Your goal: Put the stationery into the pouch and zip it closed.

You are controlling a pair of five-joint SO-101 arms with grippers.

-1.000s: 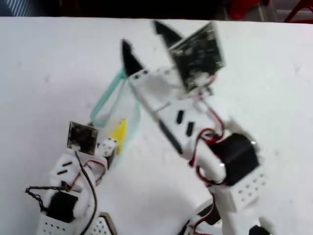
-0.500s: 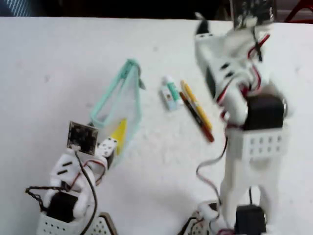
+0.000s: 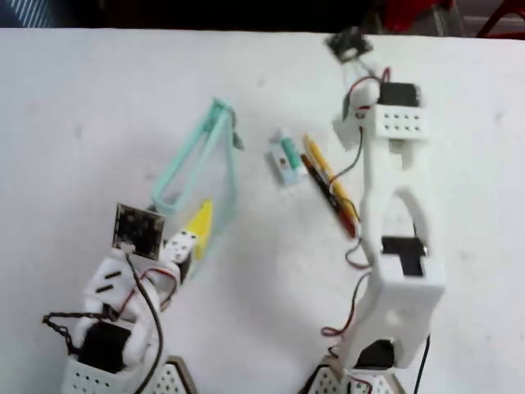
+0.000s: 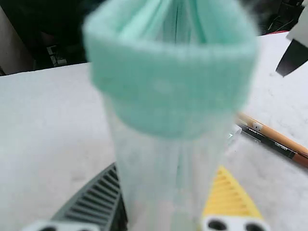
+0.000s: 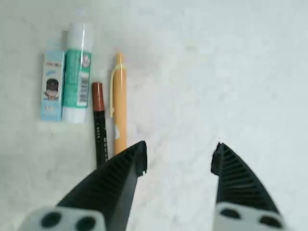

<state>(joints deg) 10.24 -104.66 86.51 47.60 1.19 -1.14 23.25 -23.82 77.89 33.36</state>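
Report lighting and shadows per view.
High view: white table evenly bright, shadows faint, darkness beyond its far edge. Left wrist view: mint-trimmed clear pouch softly lit against a dark background. Right wrist view: faint shadows beside orange pen, no glare.

Nothing printed is legible. The green-and-white plastic glue tube and the pale blue packet beside it carry labels too small to read. The slim brown pen bears tiny lettering, equally unreadable.

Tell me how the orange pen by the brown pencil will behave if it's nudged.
The orange pen looks slim and round, so it would probably roll sideways, though its clip may stop it. It seems rigid and light, but the smooth barrel could slip. The brown pencil lies close beside it and might get pushed along.
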